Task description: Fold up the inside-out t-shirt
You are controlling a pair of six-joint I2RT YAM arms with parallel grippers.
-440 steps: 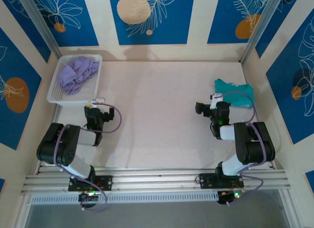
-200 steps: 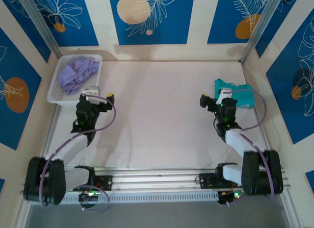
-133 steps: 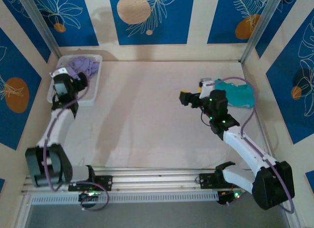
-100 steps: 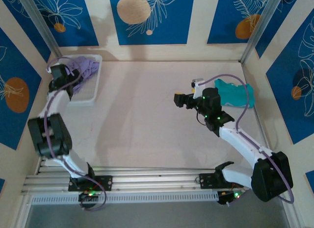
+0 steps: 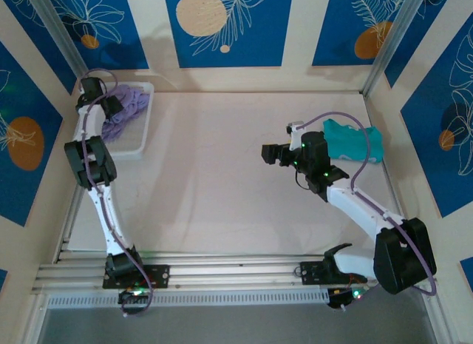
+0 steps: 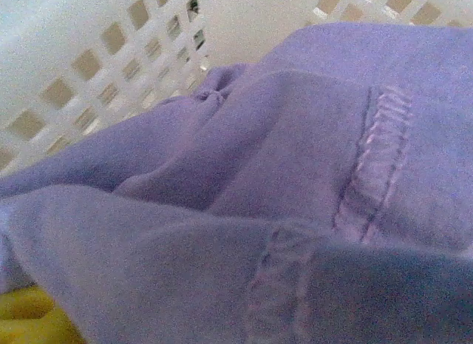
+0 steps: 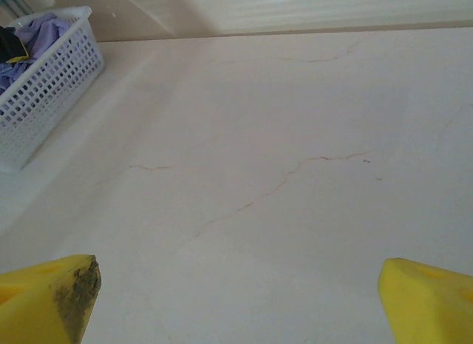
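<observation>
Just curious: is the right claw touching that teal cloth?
Apart. The top view shows the right gripper over bare table, well left of the teal cloth.

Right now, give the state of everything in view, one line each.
white basket: upright, far left corner.
lavender t-shirt: crumpled in white basket, unfolded.
teal garment: lying on table.
left gripper: in white basket, open.
right gripper: open, empty, over table.
</observation>
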